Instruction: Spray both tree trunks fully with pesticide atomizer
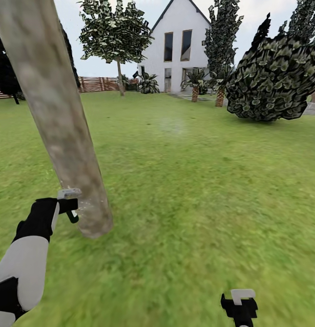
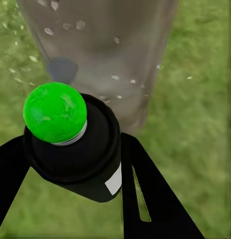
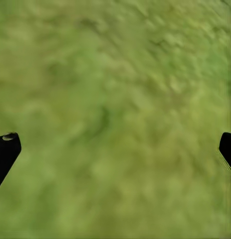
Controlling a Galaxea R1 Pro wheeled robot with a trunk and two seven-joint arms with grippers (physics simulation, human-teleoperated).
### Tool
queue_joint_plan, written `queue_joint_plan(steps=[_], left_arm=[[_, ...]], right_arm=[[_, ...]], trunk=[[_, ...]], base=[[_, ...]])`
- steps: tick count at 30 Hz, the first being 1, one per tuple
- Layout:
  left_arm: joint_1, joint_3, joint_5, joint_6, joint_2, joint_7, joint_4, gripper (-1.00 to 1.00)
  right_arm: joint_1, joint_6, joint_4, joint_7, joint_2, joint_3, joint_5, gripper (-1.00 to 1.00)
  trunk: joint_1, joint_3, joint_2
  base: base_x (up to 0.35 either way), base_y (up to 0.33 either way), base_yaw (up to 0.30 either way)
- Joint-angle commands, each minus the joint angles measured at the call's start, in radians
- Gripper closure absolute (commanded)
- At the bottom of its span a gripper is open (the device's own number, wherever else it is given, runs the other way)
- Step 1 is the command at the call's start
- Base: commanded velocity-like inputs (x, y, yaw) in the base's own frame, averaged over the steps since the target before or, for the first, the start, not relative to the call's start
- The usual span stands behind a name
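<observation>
A thick, leaning, mottled tan-grey tree trunk [image 1: 62, 127] rises from the lawn at the left of the head view. My left gripper [image 1: 71, 211] is shut on the pesticide atomizer [image 2: 78, 149], a black can with a round green top [image 2: 55, 112], held close against the trunk's base. White droplets speckle the trunk [image 2: 105, 59] just past the nozzle in the left wrist view. A second tree [image 1: 119, 75] with a slim trunk stands far back by the fence. My right gripper [image 1: 239, 309] hangs low at the bottom edge, open over bare grass, its fingertips [image 3: 5, 149] wide apart.
Green lawn [image 1: 198, 181] stretches ahead to a white house [image 1: 175, 50]. A large dark bush [image 1: 271, 77] sits at the right, short palms [image 1: 194, 88] near the house, and a brown slat fence [image 1: 98, 84] runs along the back.
</observation>
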Motion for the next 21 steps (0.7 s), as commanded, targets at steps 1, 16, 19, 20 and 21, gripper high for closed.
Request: queue_joint_plan(steps=[1, 16, 19, 20, 21], left_arm=[[-0.001, 0.004, -0.01, 0.003, 0.0, -0.009, -0.002, 1.0], [0.013, 0.004, -0.012, 0.0, -0.001, 0.009, 0.013, 1.0], [0.013, 0.004, -0.011, 0.0, -0.007, 0.012, 0.015, 1.0], [0.014, 0.004, -0.011, 0.0, -0.008, 0.012, 0.015, 1.0], [0.014, 0.004, -0.011, 0.0, -0.009, 0.012, 0.011, 1.0]], right_arm=[[-0.001, -0.003, 0.001, -0.004, 0.0, -0.008, 0.01, -1.0], [-0.001, -0.003, 0.001, -0.004, 0.0, -0.008, 0.01, -1.0], [-0.001, -0.003, 0.001, -0.004, 0.001, -0.008, 0.01, -1.0], [-0.001, -0.003, 0.001, -0.004, 0.001, -0.008, 0.01, -1.0], [-0.001, -0.003, 0.001, -0.004, 0.001, -0.008, 0.01, -1.0]], trunk=[[0.0, -0.001, 0.0], [0.0, -0.001, 0.0], [0.0, -0.001, 0.0], [0.0, -0.001, 0.0], [0.0, -0.001, 0.0]], base=[[-0.059, -0.275, 0.0], [0.014, -0.26, 0.12], [0.235, -0.188, 0.272], [0.17, -0.221, 0.153], [0.091, -0.247, 0.078]])
